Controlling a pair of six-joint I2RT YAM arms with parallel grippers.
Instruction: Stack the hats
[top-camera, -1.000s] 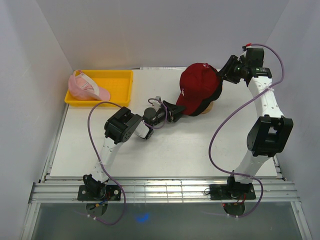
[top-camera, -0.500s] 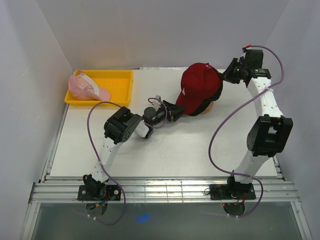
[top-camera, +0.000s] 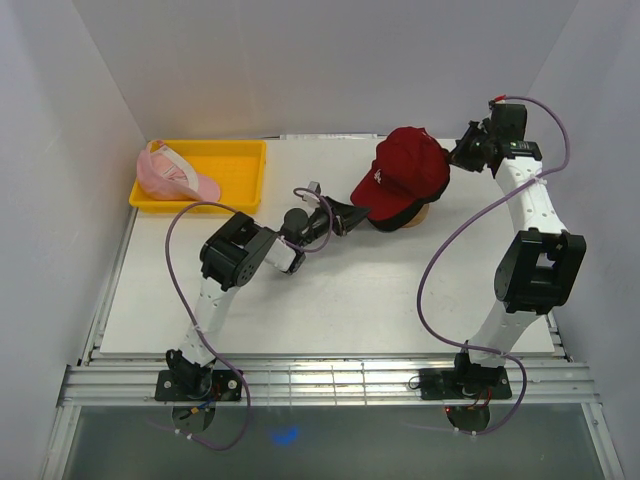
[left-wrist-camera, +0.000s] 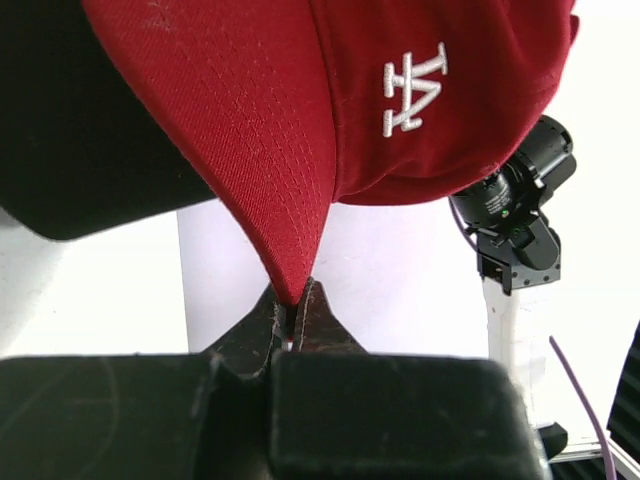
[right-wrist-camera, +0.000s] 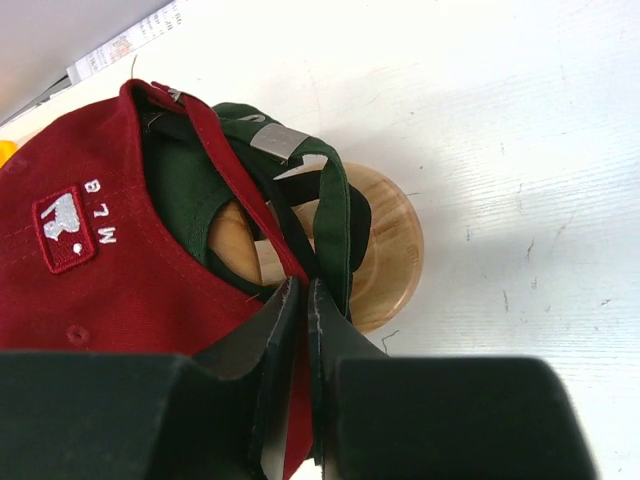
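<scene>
We've got the white table (top-camera: 330, 300) with the wooden stand (top-camera: 422, 215) sitting toward its far right, so we'll place everything off that stand.

The yellow tray (top-camera: 240, 150) is well off to the stand's left, up at the far left corner, and the pink hat (top-camera: 175, 175) lies in the tray's left end, white underside of the brim showing.

The dark red hat (top-camera: 405, 170) is right over the stand, tilted, with its brim sticking out to the stand's left. From the right wrist cam we can see a dark green hat (right-wrist-camera: 330, 200) tucked under it, strap and metal buckle hanging above the stand's round wooden base.

Left gripper (left-wrist-camera: 297, 305) is just left of the stand and clamped tight on the very tip of the red brim, jaws pinched together on the fabric.

Right gripper (right-wrist-camera: 300, 300) is on the stand's far right side, closed down on the red hat's back edge, right beside the green strap. We can't tell if it's nipping that strap too.
</scene>
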